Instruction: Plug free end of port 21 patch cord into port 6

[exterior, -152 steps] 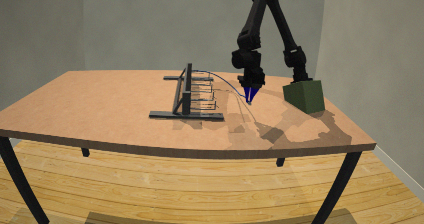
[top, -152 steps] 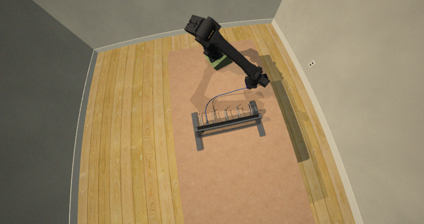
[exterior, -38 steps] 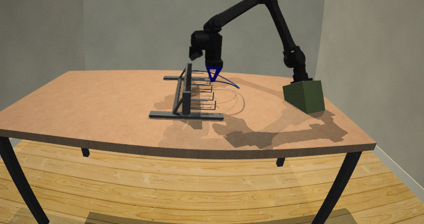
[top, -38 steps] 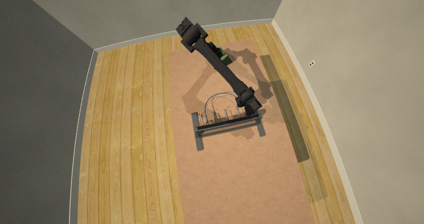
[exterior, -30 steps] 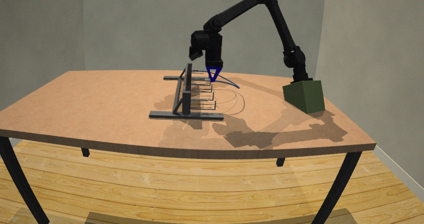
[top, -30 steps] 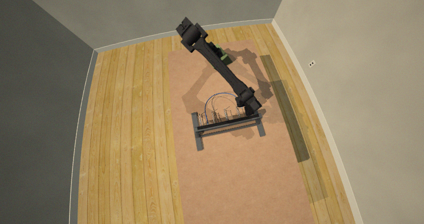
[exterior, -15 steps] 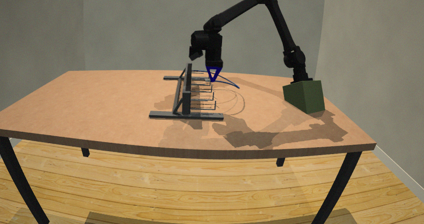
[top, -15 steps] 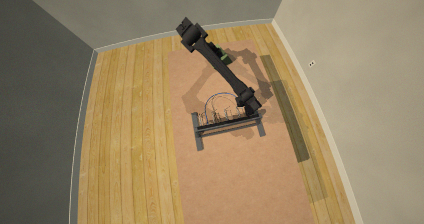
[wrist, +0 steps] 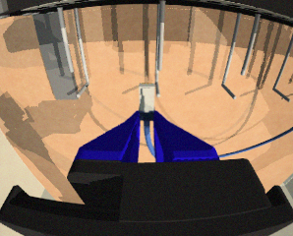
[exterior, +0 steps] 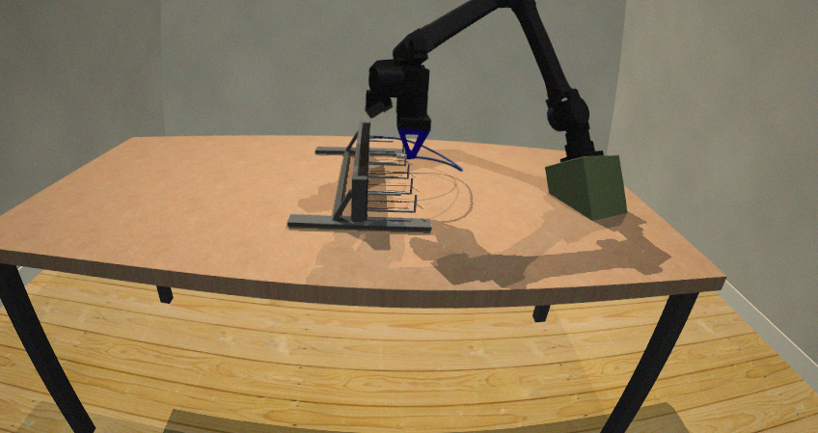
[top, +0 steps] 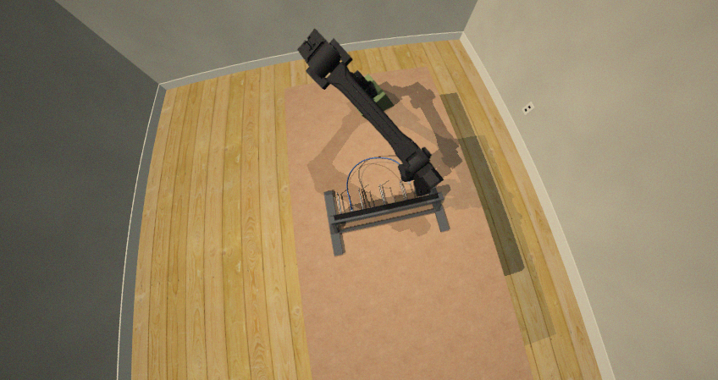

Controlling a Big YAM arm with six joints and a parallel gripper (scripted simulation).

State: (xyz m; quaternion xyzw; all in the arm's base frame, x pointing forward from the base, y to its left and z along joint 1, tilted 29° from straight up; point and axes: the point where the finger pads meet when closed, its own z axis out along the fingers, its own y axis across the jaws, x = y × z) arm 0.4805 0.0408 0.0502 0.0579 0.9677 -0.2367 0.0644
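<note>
My gripper (exterior: 411, 155) (wrist: 146, 116) is shut on the cord's free plug (wrist: 146, 96). The pale plug sticks out past the blue fingertips toward the panel, apart from it, with table showing between them in the wrist view. The blue cord (top: 370, 158) (exterior: 443, 159) (wrist: 149, 142) runs back between the fingers and arcs to the panel's other end. The rack (top: 338, 245) (exterior: 321, 222) stands upright on the table. Its panel (exterior: 359, 199) is seen from the cord side or edge-on. Port openings and number plates cannot be read. In the top view the wrist hides the fingers.
Thin metal bars (exterior: 411, 185) (wrist: 160, 39) stick out from the panel on the cord side. One stands just right of the plug in the wrist view, others to both sides. The arm's green base block (exterior: 605, 188) stands near the table's (exterior: 189, 199) far end from the rack.
</note>
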